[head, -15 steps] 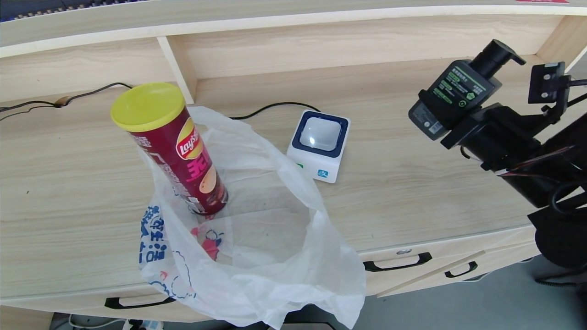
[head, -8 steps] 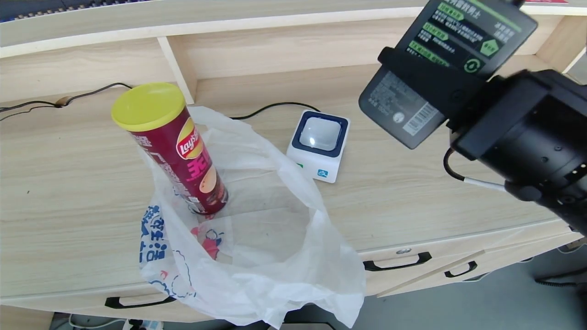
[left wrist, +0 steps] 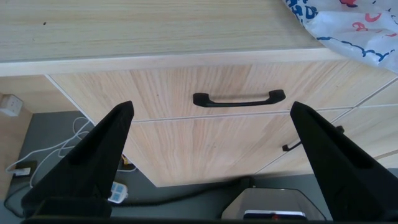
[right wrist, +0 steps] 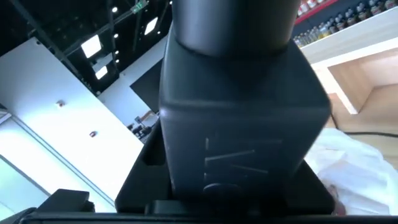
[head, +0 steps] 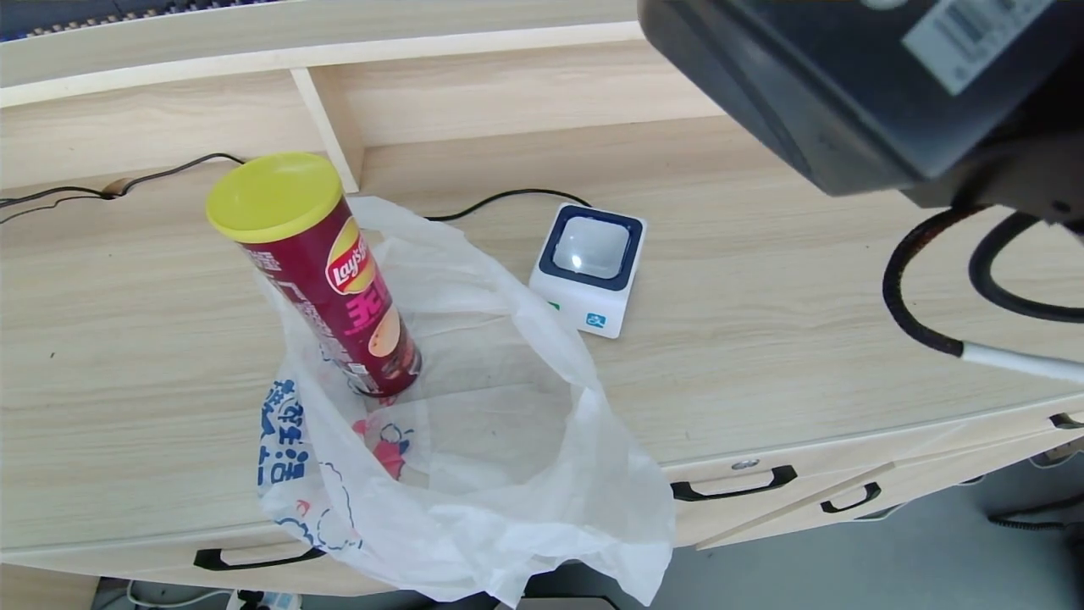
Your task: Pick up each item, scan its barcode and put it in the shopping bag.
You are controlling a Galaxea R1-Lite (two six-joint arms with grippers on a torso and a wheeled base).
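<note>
Light wood counter (head: 804,339) with a row of drawers under its front edge, each with a black handle (head: 733,485), seen from above and in front.

Nearest the robot, the left gripper (left wrist: 211,109) hangs low in front of the drawers, about level with the counter top. Its two dark fingers are spread wide apart and hold nothing. One drawer handle shows between them, farther off.

High on the right, very close to the head camera, the right gripper (right wrist: 230,193) is clamped on a black bottle (head: 830,76). The bottle is held up in the air, well above the counter. A white barcode label (head: 974,34) on it faces the camera. Black cable loops (head: 923,296) from the arm hang just below it.

On the counter's front edge sits a white plastic shopping bag (head: 508,474), its mouth open upward and its near side drooping over the drawers. Blue and red print marks its left side. A dark red chips can (head: 339,280) with a yellow lid (head: 273,195) stands on its base inside the bag, at the far left of the opening.

Just beyond the bag, to its right, is a small white cube scanner (head: 589,267) with a dark blue frame around a pale window that faces up. A black cable (head: 500,199) runs from it toward the back.

Farthest back, a low wooden shelf spans the counter, split by a divider (head: 326,127). A second thin cable (head: 169,169) lies at its far left.
</note>
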